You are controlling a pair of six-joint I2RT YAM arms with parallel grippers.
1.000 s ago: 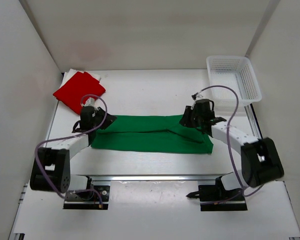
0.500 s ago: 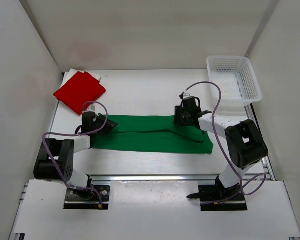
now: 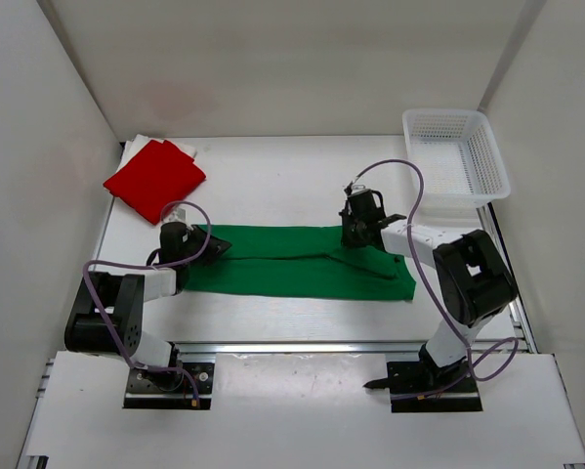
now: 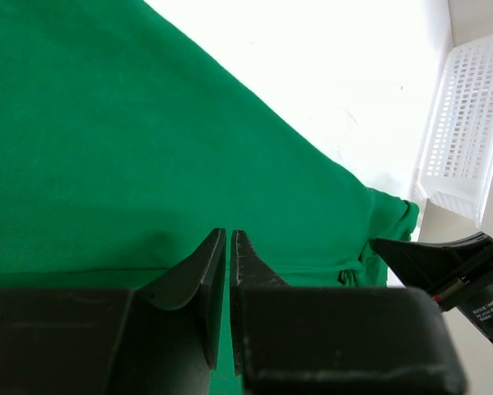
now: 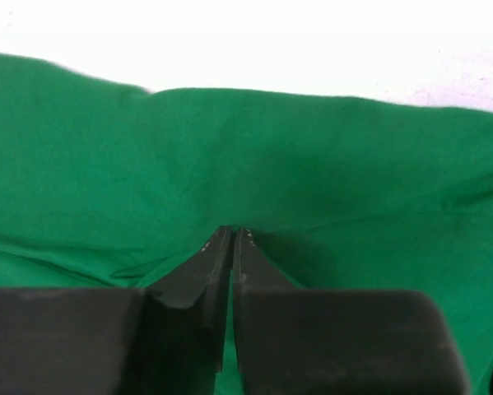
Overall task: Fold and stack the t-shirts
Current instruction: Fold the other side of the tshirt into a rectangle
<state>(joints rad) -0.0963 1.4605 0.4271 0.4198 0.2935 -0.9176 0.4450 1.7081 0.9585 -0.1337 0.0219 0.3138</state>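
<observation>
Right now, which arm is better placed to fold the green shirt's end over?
Probably left: the left hand sits shut at the left end of the green shirt, while the right hand pinches it short of its right end.

Enclosure, three-sided, matte white.
- Back wall: plain panel, faint pinkish smudge at upper left.
- Left wall and right wall: plain panels angling outward toward the camera.
- Bench: white top with a fine lengthwise grain, evenly lit, shadows soft.
- Rail: silver metal strip along the bench's near edge.
- Front board: white, nearer than the rail.
- Basket: white plastic lattice, at the far right corner, beside the right wall.
</observation>
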